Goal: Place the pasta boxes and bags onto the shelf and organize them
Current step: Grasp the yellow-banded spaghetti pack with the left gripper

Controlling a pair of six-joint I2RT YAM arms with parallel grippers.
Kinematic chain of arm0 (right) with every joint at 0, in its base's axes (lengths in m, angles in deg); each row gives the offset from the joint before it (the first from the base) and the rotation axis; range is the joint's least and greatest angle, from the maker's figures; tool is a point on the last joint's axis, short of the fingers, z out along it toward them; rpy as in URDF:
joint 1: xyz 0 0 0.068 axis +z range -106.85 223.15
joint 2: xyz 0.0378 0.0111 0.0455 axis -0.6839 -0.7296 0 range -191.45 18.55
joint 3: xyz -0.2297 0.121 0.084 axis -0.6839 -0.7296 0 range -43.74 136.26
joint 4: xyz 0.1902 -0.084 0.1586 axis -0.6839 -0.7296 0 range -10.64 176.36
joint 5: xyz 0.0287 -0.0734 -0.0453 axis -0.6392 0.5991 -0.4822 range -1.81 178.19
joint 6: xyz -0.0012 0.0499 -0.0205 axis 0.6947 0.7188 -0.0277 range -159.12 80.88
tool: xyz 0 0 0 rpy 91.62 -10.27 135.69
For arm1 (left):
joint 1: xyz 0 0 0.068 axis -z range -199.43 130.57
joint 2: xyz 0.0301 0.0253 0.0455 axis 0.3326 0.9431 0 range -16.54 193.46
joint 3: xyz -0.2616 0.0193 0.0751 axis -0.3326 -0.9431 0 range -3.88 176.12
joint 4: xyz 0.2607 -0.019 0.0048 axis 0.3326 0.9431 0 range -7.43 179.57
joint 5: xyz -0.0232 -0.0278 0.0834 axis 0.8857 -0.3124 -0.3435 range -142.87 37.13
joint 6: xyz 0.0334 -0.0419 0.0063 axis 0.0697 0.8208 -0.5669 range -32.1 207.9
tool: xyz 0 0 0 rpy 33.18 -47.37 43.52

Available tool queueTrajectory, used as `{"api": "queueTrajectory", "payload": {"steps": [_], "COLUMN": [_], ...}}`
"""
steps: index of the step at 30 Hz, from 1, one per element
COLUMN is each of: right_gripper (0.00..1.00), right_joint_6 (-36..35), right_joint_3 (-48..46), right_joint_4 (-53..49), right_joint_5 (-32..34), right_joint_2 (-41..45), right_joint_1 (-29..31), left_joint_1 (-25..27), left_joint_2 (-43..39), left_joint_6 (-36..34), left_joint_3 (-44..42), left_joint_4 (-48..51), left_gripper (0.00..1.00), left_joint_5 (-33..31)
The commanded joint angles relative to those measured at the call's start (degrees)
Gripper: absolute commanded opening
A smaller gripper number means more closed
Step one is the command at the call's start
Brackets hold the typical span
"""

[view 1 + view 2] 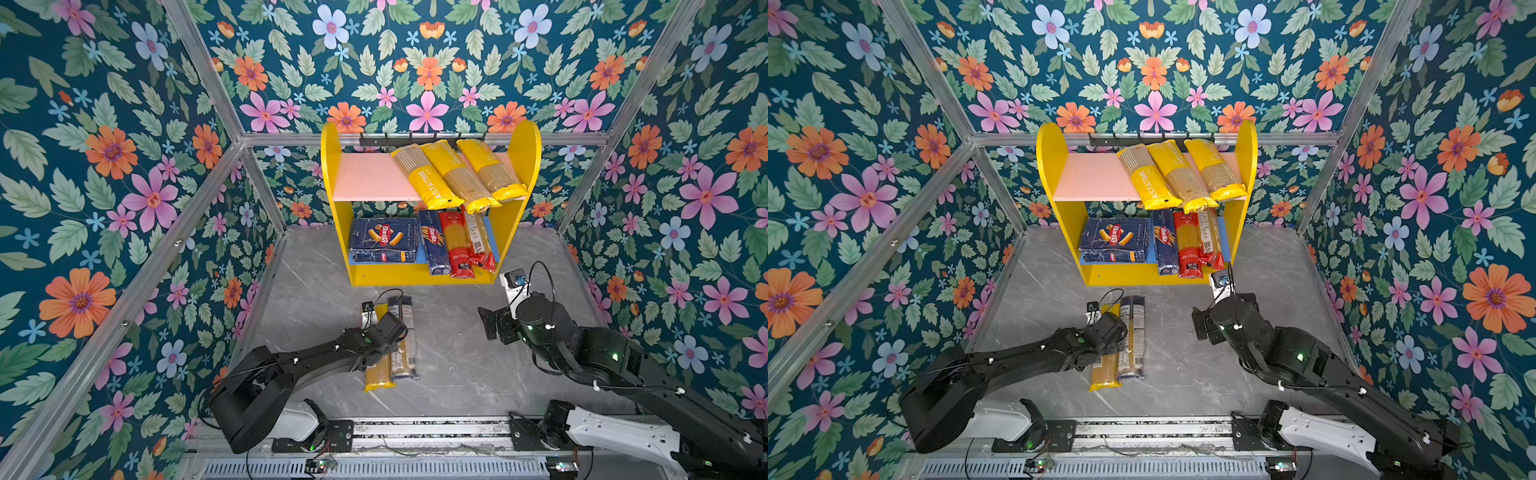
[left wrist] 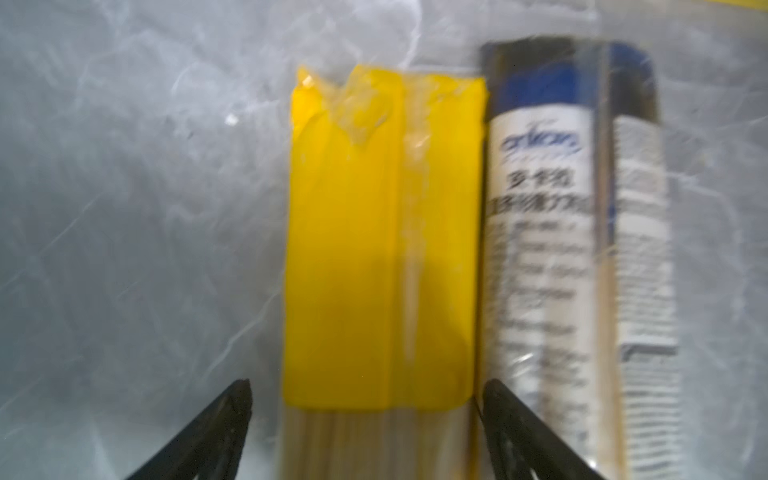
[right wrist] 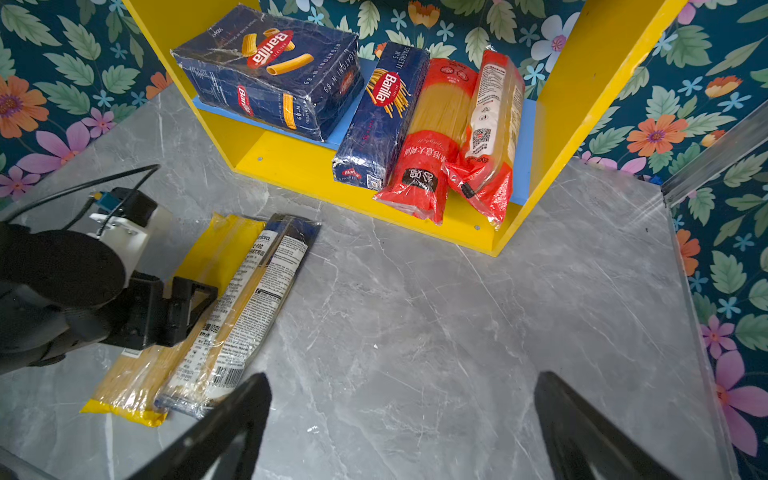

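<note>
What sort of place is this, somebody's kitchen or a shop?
Likely neither: a staged robot test booth. Flowered wall panels on a metal frame, two robot arms mounted on a rail, and a shelf stocked with pasta.

**How things lie around me**

The shelf (image 1: 415,277) stands at the back of the bench (image 1: 457,365). Three bags (image 1: 459,176) lie side by side on its upper board (image 1: 365,178), toward the right. On the lower board (image 3: 525,137), left to right: rigatoni box (image 1: 384,241), spaghetti box (image 1: 434,245), two bags (image 1: 457,245). Before the shelf two more bags (image 1: 403,357) lie touching; my left end effector (image 2: 365,390) straddles the left one.
</note>
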Motion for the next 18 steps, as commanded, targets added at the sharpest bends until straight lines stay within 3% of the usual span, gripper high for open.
{"api": "queueTrajectory", "payload": {"steps": [1,6,13,18], "right_gripper": [0.99,0.99,0.99,0.99], "right_joint_6": [0.52,1.13,3.06,4.38], "right_joint_3": [-0.35,-0.63,-1.07,-1.08], "right_joint_4": [1.85,2.18,0.76,-0.61], "right_joint_5": [-0.94,-1.64,-1.95,-2.24], "right_joint_2": [-0.04,-0.13,1.16,2.84], "right_joint_1": [-0.02,-0.01,-0.02,-0.01], "left_joint_1": [1.04,5.22,12.34,13.24], "left_joint_2": [-3.85,-8.08,-3.16,0.32], "left_joint_6": [3.69,8.07,11.22,11.51], "left_joint_3": [-3.47,-7.01,-5.9,-7.55], "left_joint_4": [3.51,4.8,3.42,-0.92], "left_gripper": [0.89,0.89,0.9,0.92], "left_joint_5": [1.01,1.33,1.03,3.4]}}
